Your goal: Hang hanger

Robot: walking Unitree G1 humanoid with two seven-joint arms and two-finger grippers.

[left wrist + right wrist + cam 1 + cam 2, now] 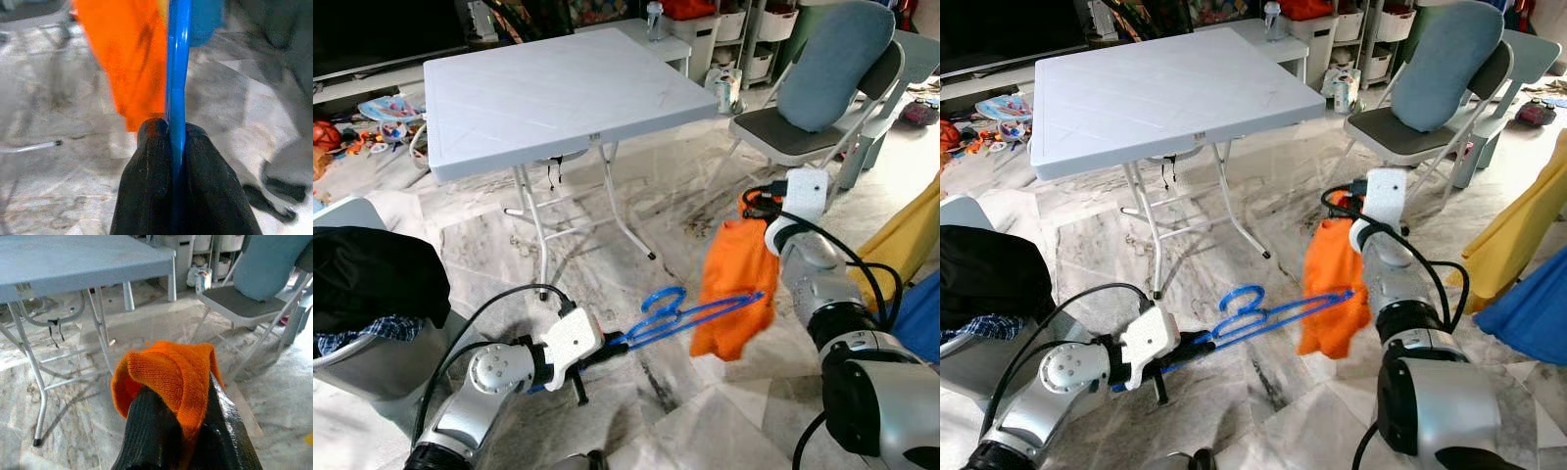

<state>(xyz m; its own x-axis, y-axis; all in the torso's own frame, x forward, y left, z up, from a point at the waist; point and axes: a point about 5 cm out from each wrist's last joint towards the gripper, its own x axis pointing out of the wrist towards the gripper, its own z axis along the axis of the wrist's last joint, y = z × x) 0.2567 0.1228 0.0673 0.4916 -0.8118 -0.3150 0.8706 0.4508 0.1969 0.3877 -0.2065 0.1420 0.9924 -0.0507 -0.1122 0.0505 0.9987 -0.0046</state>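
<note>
Left claw (pixel 176 142) pinches blue hanger (pixel 690 313) at lower centre, above the floor. Right claw (pixel 178 406), centre right, pinches orange garment (pixel 736 289); hanger's far end reaches across the cloth.

The blue hanger's (pixel 690 311) far arm runs in front of the orange cloth (pixel 736 289) and stays visible there. In the left wrist view the hanger leaves the frame's upper edge, and the cloth is smeared with blur. The laundry basket (pixel 372 357) is cut by the left edge.
</note>
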